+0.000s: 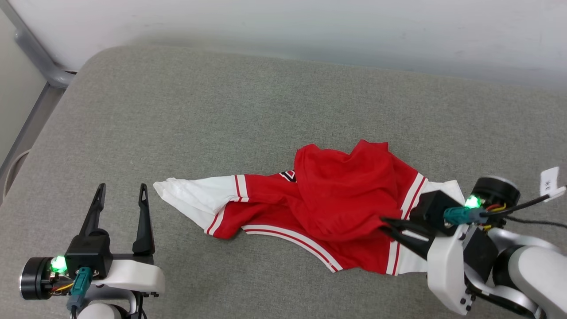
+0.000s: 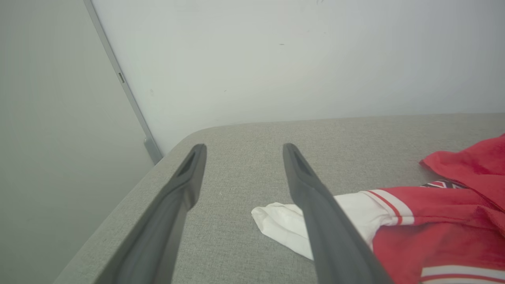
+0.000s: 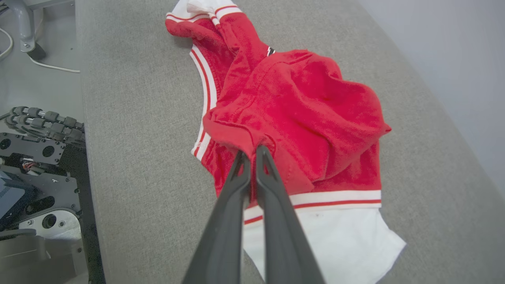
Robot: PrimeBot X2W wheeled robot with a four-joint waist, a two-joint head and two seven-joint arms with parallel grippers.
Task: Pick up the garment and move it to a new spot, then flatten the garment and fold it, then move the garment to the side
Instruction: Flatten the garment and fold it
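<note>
On the gray table (image 1: 177,110), the right gripper (image 1: 385,223) pinches a fold of the crumpled red jersey (image 1: 336,195) to lift it, while the left gripper (image 1: 123,191) rests nearby, spread apart.

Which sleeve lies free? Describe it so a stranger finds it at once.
On the grey cushioned surface lies a crumpled red jersey. Its white sleeve nearest the open left pincer stretches out untouched. The other sleeve lies by the right pincer, shut on red cloth.

A folded-over red flap (image 1: 350,186) hides most of the black-and-white print (image 1: 288,176) on the garment (image 1: 266,206).
</note>
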